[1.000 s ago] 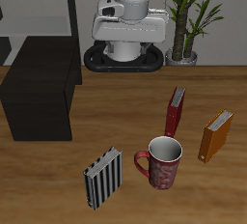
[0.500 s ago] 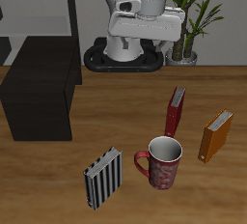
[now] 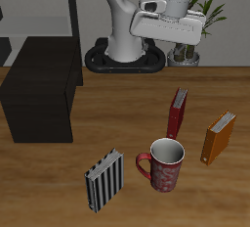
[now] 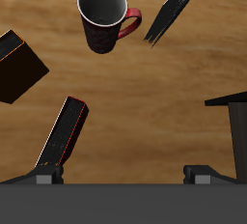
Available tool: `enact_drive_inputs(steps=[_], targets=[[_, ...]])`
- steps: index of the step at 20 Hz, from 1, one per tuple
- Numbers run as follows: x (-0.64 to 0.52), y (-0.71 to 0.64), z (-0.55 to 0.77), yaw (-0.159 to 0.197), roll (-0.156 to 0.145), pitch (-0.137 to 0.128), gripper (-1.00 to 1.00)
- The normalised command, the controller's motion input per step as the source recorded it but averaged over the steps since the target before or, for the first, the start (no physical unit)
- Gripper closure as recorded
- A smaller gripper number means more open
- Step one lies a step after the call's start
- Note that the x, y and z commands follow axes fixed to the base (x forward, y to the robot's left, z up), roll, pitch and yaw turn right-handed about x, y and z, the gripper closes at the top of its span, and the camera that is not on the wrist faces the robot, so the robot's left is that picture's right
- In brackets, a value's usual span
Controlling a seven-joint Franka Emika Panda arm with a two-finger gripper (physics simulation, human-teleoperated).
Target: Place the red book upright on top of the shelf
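The red book [image 3: 177, 113] stands upright on the wooden table, just behind the red patterned mug [image 3: 165, 164]; it also shows in the wrist view [image 4: 63, 131]. The shelf [image 3: 41, 89] is the low black cabinet across the table from the book, and its corner shows in the wrist view [image 4: 232, 122]. My gripper [image 3: 174, 37] hangs high above the table, farther back than the red book and well above it. Its fingers [image 4: 43, 176] stand wide apart and hold nothing.
An orange-brown book [image 3: 218, 137] stands beside the red book. A black-and-white striped book [image 3: 104, 179] stands near the table's front edge by the mug. A tall thin-framed rack [image 3: 59, 6] rises behind the shelf. A potted plant [image 3: 195, 16] stands behind the gripper.
The arm has swung sideways from over the robot's base, away from the shelf, to above the area behind the red book. Nothing on the table has moved.
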Motion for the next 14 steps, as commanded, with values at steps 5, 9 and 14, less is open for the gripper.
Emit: enact_drive_inputs(steps=[5, 9, 14], targets=[[0.00, 0.29, -0.26, 0.030, 0.027, -0.027, -1.00], [-0.02, 0.35, -0.28, 0.032, 0.044, -0.048, -1.00], [0.00, 0.20, -0.17, -0.015, 0.046, -0.052, -1.00]])
